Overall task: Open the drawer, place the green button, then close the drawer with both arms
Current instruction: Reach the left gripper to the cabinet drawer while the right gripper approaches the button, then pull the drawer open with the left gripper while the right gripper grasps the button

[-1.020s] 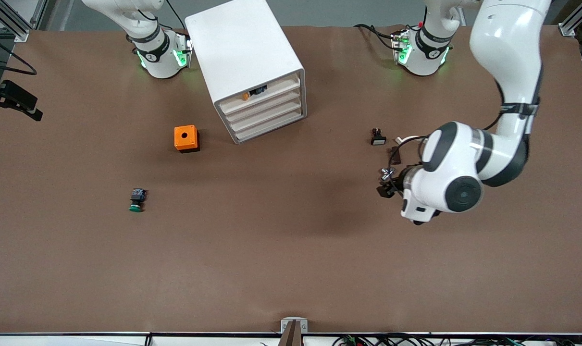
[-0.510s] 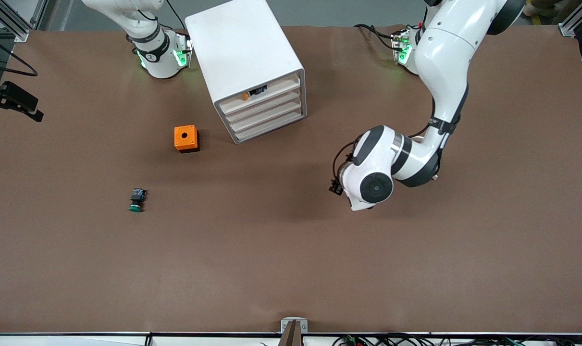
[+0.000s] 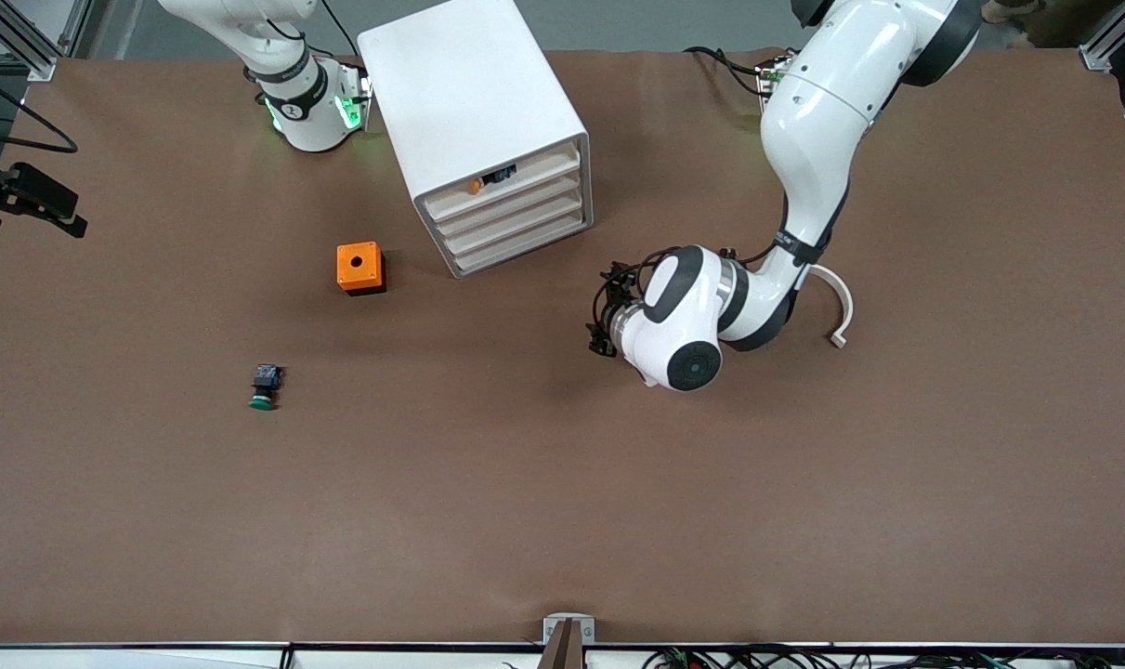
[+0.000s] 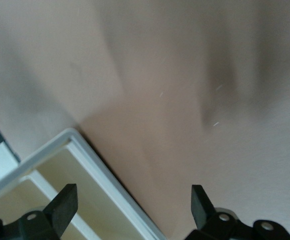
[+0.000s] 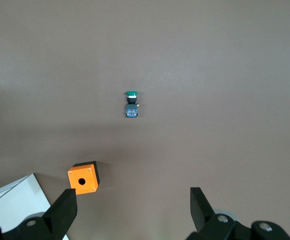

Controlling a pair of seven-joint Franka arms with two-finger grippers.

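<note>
The white cabinet [image 3: 483, 121] stands between the arm bases, its stacked drawers [image 3: 516, 218] all pushed in. Orange and black bits show in the top slot. The green-capped button [image 3: 264, 386] lies on its side on the brown mat, nearer the front camera than the orange cube and toward the right arm's end. My left gripper [image 3: 599, 321] hangs open and empty over the mat beside the cabinet's drawer face. In the left wrist view its fingers [image 4: 65, 202] frame a corner of the cabinet [image 4: 97, 172]. My right gripper [image 5: 135, 210] is open high above the button [image 5: 131, 104].
An orange cube with a hole [image 3: 359, 268] sits beside the cabinet toward the right arm's end, also seen as the orange cube [image 5: 83, 177] from the right wrist. A white curved piece [image 3: 838, 311] lies on the mat by the left arm's forearm. My black right gripper [image 3: 28, 200] juts in at the table edge.
The left arm has swung from its end of the table toward the cabinet, bringing its open gripper close to the drawer face. Button, cube and cabinet have not moved.
</note>
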